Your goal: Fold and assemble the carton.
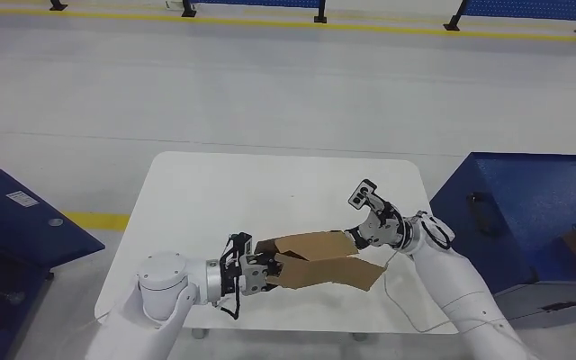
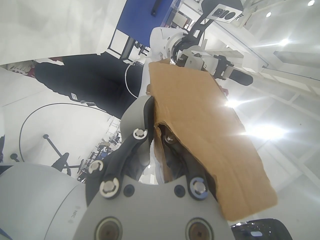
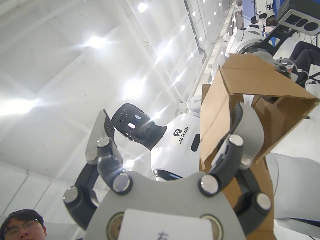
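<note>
Opening was underway: our left hand [image 1: 264, 269] clamped the left end of the brown cardboard carton [image 1: 317, 256]; our right hand [image 1: 359, 237] gaped, one finger inside. Next, we judged, came squaring its walls.

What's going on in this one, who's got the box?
Both arms are working on a brown carton over the near part of the white table. The left gripper is clamped on one end of it. The right gripper is at the other end, spread wide open, with one finger tucked against a flap at the open end. The carton is only partly formed, its flaps loose and not yet closed.
</note>
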Controlling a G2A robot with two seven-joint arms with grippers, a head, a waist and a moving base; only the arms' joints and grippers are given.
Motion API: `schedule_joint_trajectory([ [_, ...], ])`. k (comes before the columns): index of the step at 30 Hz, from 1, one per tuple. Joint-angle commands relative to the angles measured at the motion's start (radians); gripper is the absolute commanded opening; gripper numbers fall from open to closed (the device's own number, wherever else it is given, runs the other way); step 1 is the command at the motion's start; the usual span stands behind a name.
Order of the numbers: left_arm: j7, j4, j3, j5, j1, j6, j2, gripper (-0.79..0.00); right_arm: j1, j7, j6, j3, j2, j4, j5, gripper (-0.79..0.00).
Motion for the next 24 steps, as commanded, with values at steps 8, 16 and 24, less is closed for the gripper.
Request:
schedule_joint_trajectory([
  [8, 0.006, 0.004, 0.004, -0.017, 0.004, -0.013, 0.01, -0.785, 0.01, 0.026, 0.048, -0.053, -0.017, 0.007, 0.0, -0.114],
  [16, 0.028, 0.009, 0.013, -0.029, 0.002, -0.015, 0.016, -0.785, -0.007, 0.026, 0.084, -0.054, -0.008, -0.04, 0.043, -0.219],
  [24, 0.046, 0.006, 0.031, -0.035, 0.002, -0.015, 0.021, -0.785, 0.006, 0.015, 0.004, -0.065, -0.011, 0.01, -0.026, -0.32],
])
